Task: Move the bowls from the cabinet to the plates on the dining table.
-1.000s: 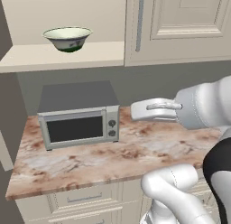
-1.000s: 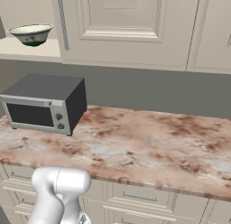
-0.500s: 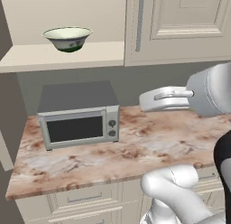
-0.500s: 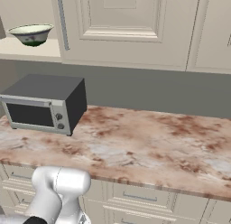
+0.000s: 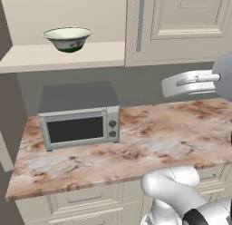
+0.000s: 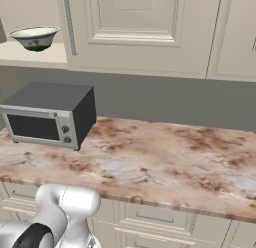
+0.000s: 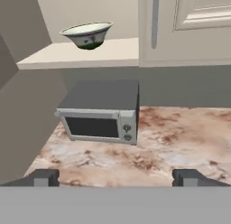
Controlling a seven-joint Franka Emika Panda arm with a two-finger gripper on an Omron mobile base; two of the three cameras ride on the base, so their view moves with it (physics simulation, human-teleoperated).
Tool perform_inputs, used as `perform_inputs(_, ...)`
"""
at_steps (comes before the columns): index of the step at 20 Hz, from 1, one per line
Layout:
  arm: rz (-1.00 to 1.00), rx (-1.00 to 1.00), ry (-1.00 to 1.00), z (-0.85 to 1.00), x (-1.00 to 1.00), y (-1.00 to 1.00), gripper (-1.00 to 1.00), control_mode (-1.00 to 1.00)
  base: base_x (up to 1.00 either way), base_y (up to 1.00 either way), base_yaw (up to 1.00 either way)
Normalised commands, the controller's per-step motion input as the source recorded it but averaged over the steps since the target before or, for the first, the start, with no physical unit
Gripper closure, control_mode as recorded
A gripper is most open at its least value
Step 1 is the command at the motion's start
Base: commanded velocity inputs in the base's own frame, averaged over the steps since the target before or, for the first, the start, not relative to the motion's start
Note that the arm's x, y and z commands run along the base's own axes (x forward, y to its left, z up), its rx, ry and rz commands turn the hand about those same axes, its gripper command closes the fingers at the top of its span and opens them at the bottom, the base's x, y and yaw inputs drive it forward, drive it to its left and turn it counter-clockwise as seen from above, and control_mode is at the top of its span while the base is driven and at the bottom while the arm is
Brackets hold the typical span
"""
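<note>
Cream-white bowl [image 5: 68, 38] with a dark green base is sitting upright on the open beige shelf of the cabinet [image 5: 181, 26], above and slightly left of the grey microwave [image 5: 80, 114], which is standing on the marbled tabletop [image 5: 158, 138]. In the hand view the gripper [image 7: 115, 177] is showing its two dark fingers [image 7: 43, 177] spread wide apart with nothing between them. Compared with a second ago, the white forearm in the left base view is drawing back toward the right edge of the picture and rising, while bowl, microwave and camera are staying put. Judged from this, the arm is repositioning before a reach; no bowl is yet lifted.
</note>
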Motion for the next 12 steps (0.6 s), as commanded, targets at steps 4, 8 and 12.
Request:
perform_inputs(4, 0.0, -0.04, -0.14, 0.0, 0.16, -0.3, -1.0, -1.0, 0.0, 0.0, 0.0)
perform_inputs(8, 0.0, -0.05, -0.24, 0.08, 0.29, -0.14, -1.0, -1.0, 0.0, 0.0, 0.0)
perform_inputs(12, 0.0, -0.04, -0.25, 0.15, 0.28, -0.18, -1.0, -1.0, 0.0, 0.0, 0.0)
